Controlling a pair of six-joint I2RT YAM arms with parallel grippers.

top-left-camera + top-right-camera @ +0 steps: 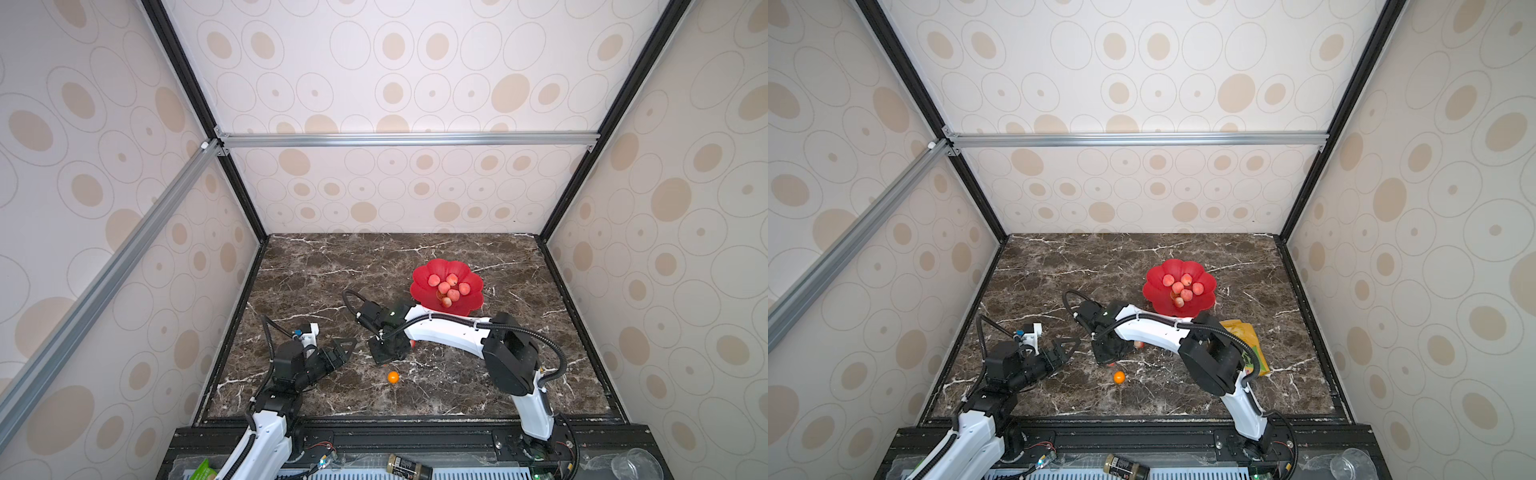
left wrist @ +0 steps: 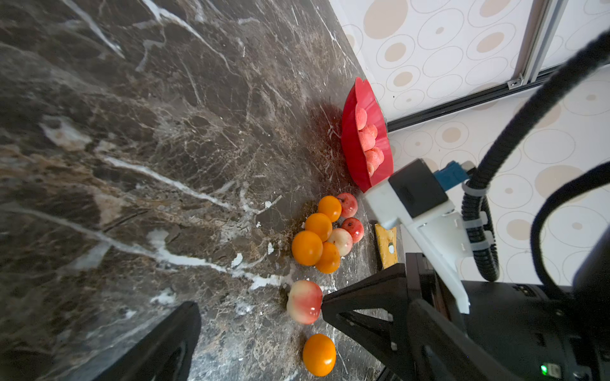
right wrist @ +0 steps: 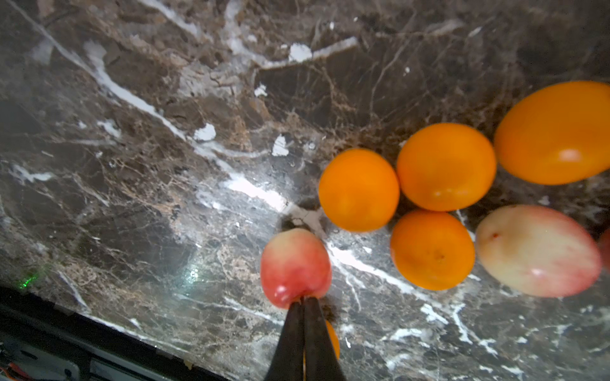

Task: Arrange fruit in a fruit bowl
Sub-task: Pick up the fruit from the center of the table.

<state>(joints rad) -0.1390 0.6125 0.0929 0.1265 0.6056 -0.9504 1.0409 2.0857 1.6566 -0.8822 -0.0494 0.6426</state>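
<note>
Lone tangerine (image 1: 392, 377): alone on your table (image 1: 316, 270), nearest the front edge.
Left fingers (image 1: 345, 340): spread wide, holding nothing, left of that tangerine.
Right fingers (image 3: 290, 330): pressed together, tips touching a pink peach (image 3: 295, 264) on the table, not around it.
Loose fruit (image 2: 318, 227): tangerines and peaches bunched just beyond that peach.
Fruit bowl (image 1: 422, 276): farther back, right of centre, several pink peaches inside.

Marble table (image 1: 316, 274): red bowl (image 1: 473, 299), loose fruit cluster (image 2: 318, 226), lone tangerine (image 1: 392, 377), yellow bag (image 1: 1246, 334).
</note>
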